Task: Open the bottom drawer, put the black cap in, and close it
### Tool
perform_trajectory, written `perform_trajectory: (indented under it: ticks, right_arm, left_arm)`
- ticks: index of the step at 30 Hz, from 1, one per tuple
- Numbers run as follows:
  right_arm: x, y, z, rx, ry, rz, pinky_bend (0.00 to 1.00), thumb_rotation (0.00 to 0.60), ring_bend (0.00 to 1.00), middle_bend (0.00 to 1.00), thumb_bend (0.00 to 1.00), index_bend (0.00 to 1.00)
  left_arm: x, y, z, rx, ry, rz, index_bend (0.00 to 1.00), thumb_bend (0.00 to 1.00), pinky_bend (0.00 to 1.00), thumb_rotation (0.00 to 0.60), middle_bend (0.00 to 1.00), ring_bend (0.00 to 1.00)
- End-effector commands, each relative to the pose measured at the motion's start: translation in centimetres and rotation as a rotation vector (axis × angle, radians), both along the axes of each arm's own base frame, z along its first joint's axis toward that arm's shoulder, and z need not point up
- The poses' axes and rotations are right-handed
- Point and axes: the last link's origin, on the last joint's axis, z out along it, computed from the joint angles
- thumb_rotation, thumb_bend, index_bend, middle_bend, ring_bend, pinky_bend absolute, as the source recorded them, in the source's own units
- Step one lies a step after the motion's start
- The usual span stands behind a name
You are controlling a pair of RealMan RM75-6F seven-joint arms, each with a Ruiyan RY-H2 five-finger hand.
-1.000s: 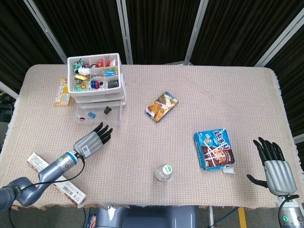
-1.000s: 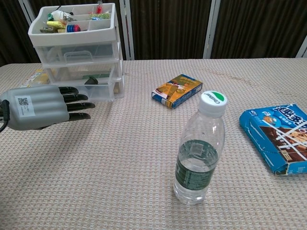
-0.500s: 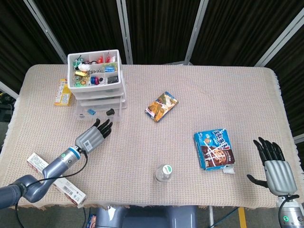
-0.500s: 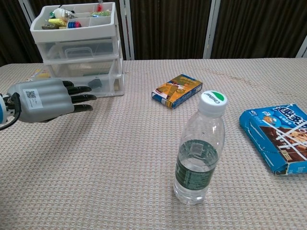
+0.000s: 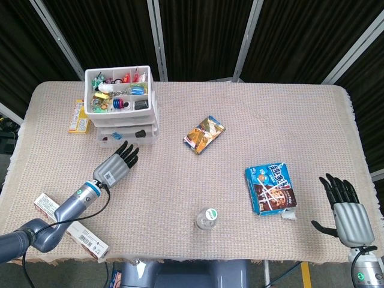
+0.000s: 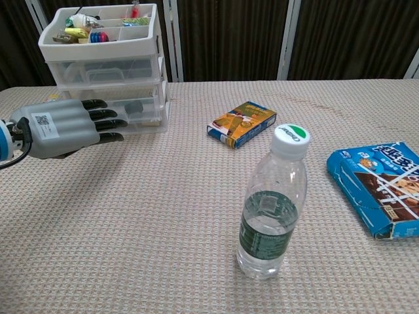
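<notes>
At upper left of the tabletop [image 5: 240, 114], the bottom drawer [image 5: 129, 135] sat nearly closed, black cap [image 5: 140, 133] inside; the empty, flat-fingered left hand [image 5: 116, 165] touched its front.

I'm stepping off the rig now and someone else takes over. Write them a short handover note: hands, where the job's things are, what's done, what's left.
Left robot hand: empty, fingers straight, fingertips at the front of the bottom drawer.
Right robot hand: open and idle at the near right table edge, apart from everything.
Black cap: inside the bottom drawer, visible through the clear plastic.
Drawer unit: far left of the table.
Done: cap is in and the drawer is pushed nearly or fully in; the chest view shows its front about level with the drawers above.
Left: confirm it is fully shut, give a last push if not, then withdraw the left hand.
</notes>
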Motion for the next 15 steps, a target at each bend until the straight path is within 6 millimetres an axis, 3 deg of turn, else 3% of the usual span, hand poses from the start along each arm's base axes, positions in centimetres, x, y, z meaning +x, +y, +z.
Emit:
perform_trajectory:
  ticks: [1,8,15]
  right_arm:
    - [0.0,0.0,0.0,0.000,0.000,0.000,0.00,0.600,0.00,0.00,0.00,0.04]
    - [0.0,0.0,0.0,-0.001,-0.002,0.002,0.00,0.600,0.00,0.00,0.00,0.04]
    - [0.0,0.0,0.1,-0.004,0.000,0.000,0.00,0.600,0.00,0.00,0.00,0.04]
  left_arm:
    - [-0.1,0.0,0.0,-0.002,0.007,-0.003,0.10,1.00,0.05,0.600,0.00,0.00]
    - [-1.2,0.4,0.6,0.014,0.044,0.013,0.10,1.00,0.06,0.600,0.00,0.00]
    - [-1.2,1.2,0.7,0.024,0.062,0.007,0.10,1.00,0.06,0.600,0.00,0.00]
